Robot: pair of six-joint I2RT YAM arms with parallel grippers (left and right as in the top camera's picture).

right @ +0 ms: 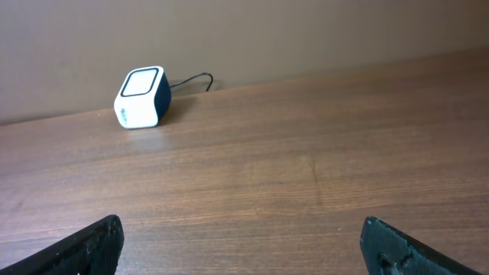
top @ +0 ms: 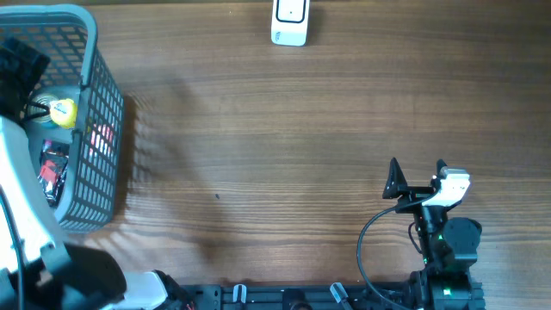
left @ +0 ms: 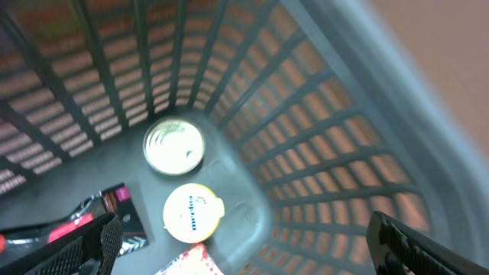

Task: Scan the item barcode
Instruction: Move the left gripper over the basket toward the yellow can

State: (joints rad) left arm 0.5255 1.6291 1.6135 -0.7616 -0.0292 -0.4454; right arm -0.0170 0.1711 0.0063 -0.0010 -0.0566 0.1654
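Note:
A grey mesh basket (top: 102, 129) stands at the table's left edge with the items in it. The left wrist view looks down onto its floor: a yellow round item (left: 192, 212), a pale round lid (left: 174, 145), a black packet (left: 116, 215) and a red-and-white packet (left: 192, 264). My left gripper (left: 248, 252) hangs open above them, inside the basket, touching nothing. The white barcode scanner (top: 290, 23) sits at the table's far edge, also in the right wrist view as the scanner (right: 141, 97). My right gripper (top: 417, 172) stands open and empty over bare table at the near right.
The scanner's black cable (right: 191, 79) trails off behind it. The basket walls (left: 321, 153) rise close around my left gripper. Wooden tabletop (top: 284, 155) lies between basket, scanner and right arm.

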